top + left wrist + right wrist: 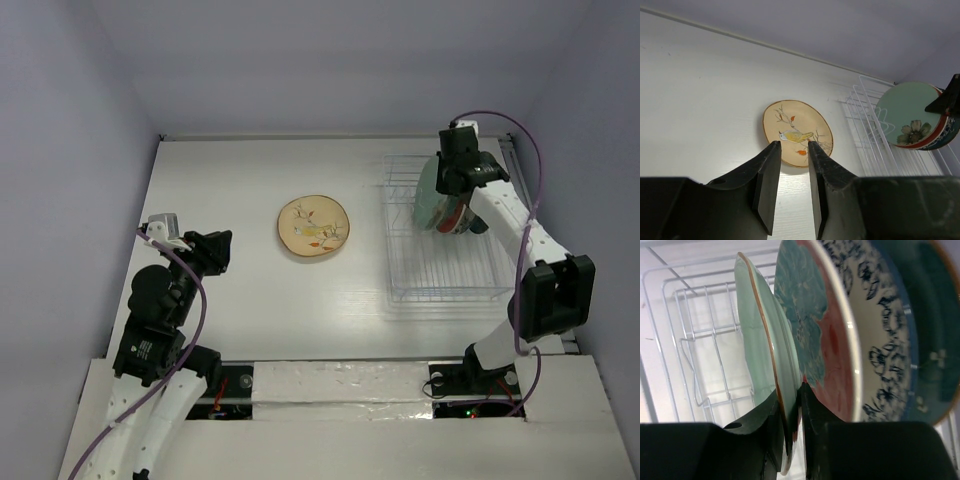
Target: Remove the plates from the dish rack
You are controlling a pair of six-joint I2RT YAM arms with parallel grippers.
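The tan plate with a bird and sprig [314, 226] lies flat on the table, left of the dish rack [440, 275]. The mint green plate [757, 335], red plate with teal flower [810, 330], white plate with blue floral rim [880, 340] and dark teal plate [935, 330] stand on edge together in the rack. My right gripper [789, 395] is shut on the mint green plate's rim, one finger on each face; in the top view it [455, 185] is over the rack's far part. My left gripper [792, 145] is open and empty, near the tan plate [797, 132] and apart from it.
The rack's near slots [440, 290] hold nothing. White walls close the table at the back and on both sides. In the left wrist view the rack wires [875, 135] and the mint plate [907, 112] show at the right.
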